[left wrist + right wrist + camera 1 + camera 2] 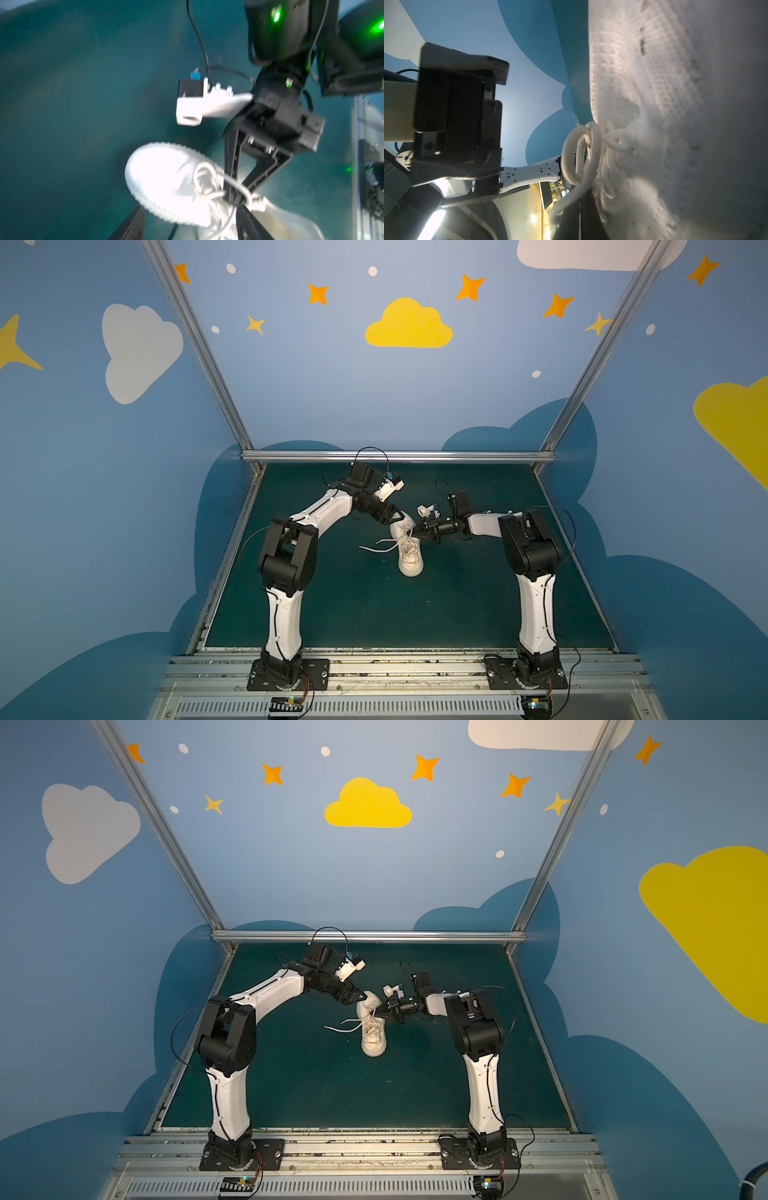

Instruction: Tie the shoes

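Sneaker (409,549): being supported mid-mat (332,605), toe toward far edge. Knit upper judged soft, light. Laces (380,546) limp, likely slipping; best being taken near ends. Right gripper (415,532) being clamped on laces. Left gripper (399,517) being held wide, empty.

1. This is a robotics lab test cell. Two white-and-black robot arms, left (284,614) and right (536,614), are bolted to black base plates (318,670) at the near edge.
2. The plates sit on aluminium rails (407,662), with a slotted metal panel (374,707) nearer still.
3. Aluminium frame bars (399,456) hold blue wall panels (332,406) on the left, far and right sides, painted with clouds (408,325) and stars (318,294).
4. A dark green mat (374,614) covers the cell floor.
5. The right wrist view shows a lit room beyond the cell, with lamps (533,219).
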Robot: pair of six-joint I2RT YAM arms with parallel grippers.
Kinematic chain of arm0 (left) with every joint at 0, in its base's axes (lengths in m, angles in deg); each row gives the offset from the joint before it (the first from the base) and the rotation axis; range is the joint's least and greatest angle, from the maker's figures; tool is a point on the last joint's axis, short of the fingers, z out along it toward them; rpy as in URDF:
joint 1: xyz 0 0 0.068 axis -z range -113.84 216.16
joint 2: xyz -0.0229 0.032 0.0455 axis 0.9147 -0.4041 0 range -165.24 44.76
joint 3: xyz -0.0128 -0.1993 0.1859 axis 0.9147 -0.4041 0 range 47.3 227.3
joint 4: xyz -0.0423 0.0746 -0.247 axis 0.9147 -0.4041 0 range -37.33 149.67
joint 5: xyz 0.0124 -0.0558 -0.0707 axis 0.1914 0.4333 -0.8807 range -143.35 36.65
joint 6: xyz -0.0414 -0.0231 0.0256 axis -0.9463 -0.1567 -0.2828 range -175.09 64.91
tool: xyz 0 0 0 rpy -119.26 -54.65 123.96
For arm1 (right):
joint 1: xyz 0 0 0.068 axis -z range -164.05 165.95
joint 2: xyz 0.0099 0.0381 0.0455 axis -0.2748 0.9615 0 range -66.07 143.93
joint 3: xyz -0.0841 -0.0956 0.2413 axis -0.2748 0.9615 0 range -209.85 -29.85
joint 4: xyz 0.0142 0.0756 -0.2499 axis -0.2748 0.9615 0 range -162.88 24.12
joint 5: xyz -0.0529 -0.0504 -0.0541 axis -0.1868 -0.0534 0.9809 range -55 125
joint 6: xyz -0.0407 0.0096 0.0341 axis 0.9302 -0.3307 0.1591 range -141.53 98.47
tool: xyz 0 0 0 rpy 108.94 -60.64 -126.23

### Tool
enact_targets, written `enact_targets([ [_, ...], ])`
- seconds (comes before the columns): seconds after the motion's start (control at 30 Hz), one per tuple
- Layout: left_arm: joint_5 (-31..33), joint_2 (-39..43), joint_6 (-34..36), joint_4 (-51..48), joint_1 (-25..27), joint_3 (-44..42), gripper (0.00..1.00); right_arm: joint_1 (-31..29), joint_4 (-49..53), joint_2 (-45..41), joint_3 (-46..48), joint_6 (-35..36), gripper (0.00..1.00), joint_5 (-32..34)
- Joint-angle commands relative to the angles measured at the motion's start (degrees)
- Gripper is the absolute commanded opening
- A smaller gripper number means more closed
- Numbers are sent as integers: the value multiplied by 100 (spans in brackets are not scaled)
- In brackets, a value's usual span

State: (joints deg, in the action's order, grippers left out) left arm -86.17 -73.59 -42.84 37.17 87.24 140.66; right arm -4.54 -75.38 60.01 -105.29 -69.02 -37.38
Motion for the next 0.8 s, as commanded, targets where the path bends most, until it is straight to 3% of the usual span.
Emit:
enact_targets([
  [0.0,-195,-318,-733,297,64,182,71,-43,478,-214,-92,388,0,69],
  [0.43,530,-791,-923,-156,466,642,74,-78,786,-285,-124,622,0,154],
  [0.77,598,-812,-981,-75,589,517,66,-95,778,-271,-106,616,0,141],
])
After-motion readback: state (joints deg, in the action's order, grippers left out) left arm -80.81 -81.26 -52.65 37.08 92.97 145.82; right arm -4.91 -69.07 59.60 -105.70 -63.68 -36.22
